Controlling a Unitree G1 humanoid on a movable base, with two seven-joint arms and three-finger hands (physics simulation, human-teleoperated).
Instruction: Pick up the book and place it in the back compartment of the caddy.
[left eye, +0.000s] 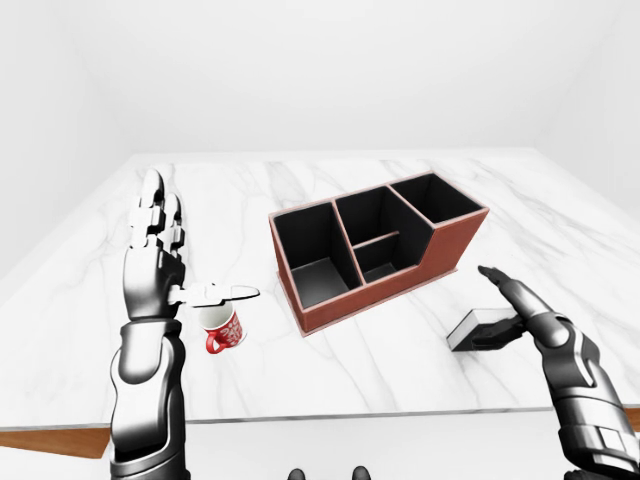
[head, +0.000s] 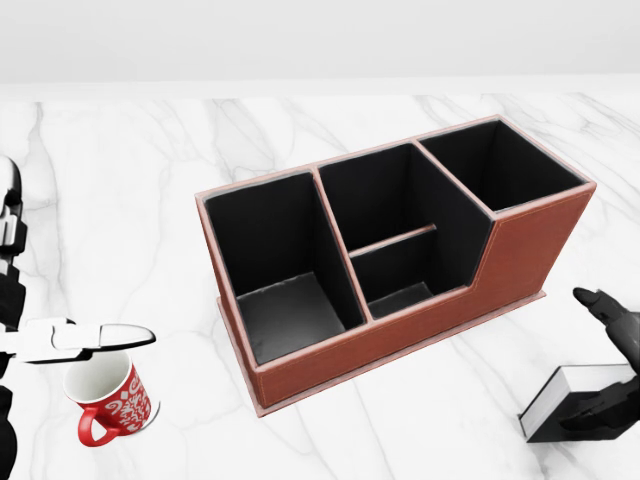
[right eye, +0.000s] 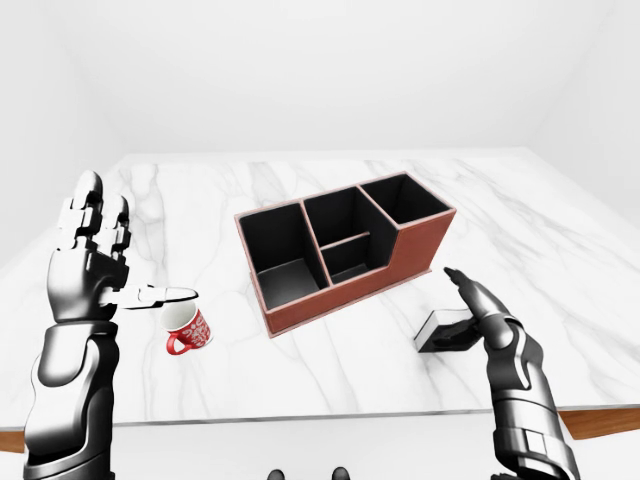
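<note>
Reaching in at lower right of the left-eye view, right hand (left eye: 530, 315) with fingers (left eye: 497, 280) spread loose, touching the book (left eye: 480, 329) but not clenched round it. Lying flat on the marble counter (left eye: 380, 370), just beside the caddy (left eye: 375, 245). Hovering upright over a red mug (left eye: 222, 327), left hand (left eye: 155, 255), fingers released.

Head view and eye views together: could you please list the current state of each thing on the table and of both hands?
Book: lying flat on the table, not lifted, right hand's fingers at it.
Caddy: upright, all compartments empty.
Mug: upright, red, under the left hand's thumb, not held.
Left hand: open, fingers pointing up.
Right hand: open, reaching over the book.
Table: white marble, bearing all three things.
</note>
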